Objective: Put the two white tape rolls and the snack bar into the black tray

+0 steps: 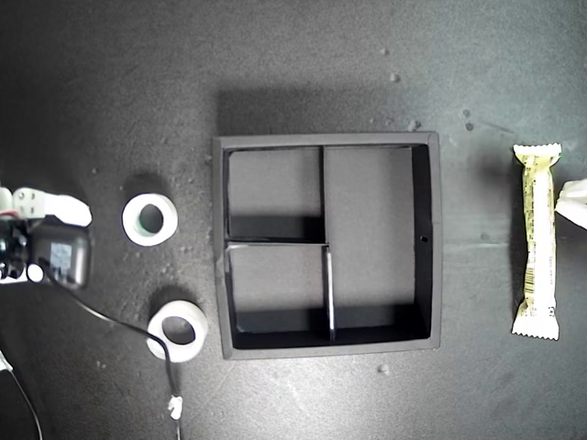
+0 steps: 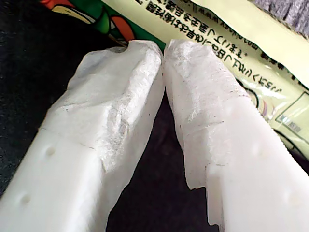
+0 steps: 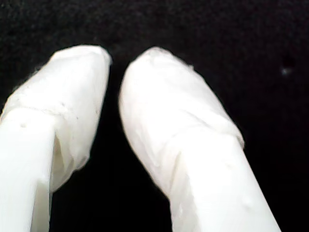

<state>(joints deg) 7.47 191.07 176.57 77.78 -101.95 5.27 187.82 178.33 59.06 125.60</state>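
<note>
The black tray (image 1: pixel 435 240) sits mid-table in the exterior view, all three compartments bare. Two white tape rolls lie off its side toward the exterior view's left, one (image 1: pixel 129 222) farther up and one (image 1: pixel 183 310) lower. The snack bar (image 1: pixel 538 243) lies lengthwise near the exterior view's right edge. My first gripper (image 1: pixel 570 202) comes in from that edge beside the bar. Its taped fingertips (image 2: pixel 164 48) meet, shut on nothing, with the snack bar's wrapper (image 2: pixel 231 43) just beyond them. My second gripper (image 1: pixel 78 213) rests at the exterior view's left edge, apart from the upper roll. Its fingers (image 3: pixel 116 63) show only a thin slit and hold nothing.
A black cable (image 1: pixel 101 316) runs from the second arm's dark body (image 1: pixel 62 258) across the lower roll's edge to a small white connector (image 1: pixel 174 403). Small crumbs dot the dark mat (image 1: pixel 385 55) around the tray.
</note>
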